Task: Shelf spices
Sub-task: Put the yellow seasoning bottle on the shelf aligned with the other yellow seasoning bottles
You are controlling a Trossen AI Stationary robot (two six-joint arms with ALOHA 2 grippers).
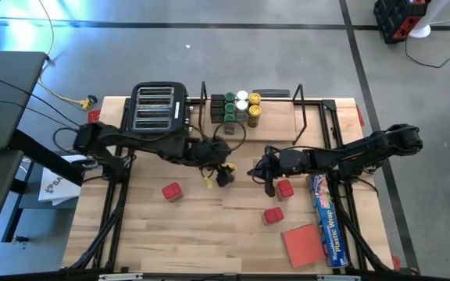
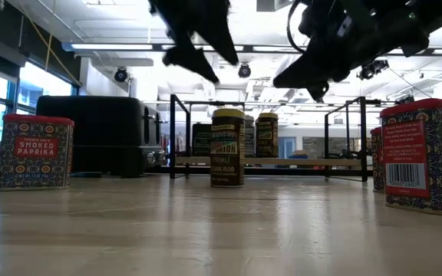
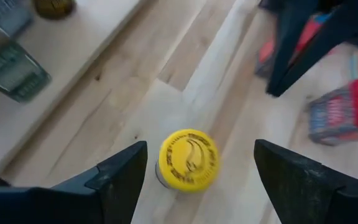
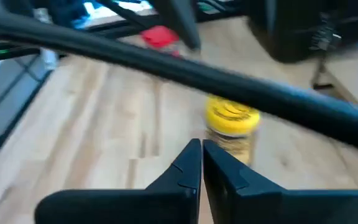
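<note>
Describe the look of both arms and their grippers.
Both arms are dark, jointed links with black cables looping alongside. The left gripper has two broad, dark, wedge-shaped fingers; the right gripper has dark fingers tapering to thin tips. No markings are readable.

Toaster [image 1: 160, 108], red pad [image 1: 303, 243], plastic-wrap box [image 1: 327, 221]

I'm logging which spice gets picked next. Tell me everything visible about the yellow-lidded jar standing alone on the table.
The yellow-lidded jar is a small round jar with a dark printed label, standing upright on the light wood table in front of the shelf. Nothing touches it. The open left end effector hovers above, fingers on either side.
</note>
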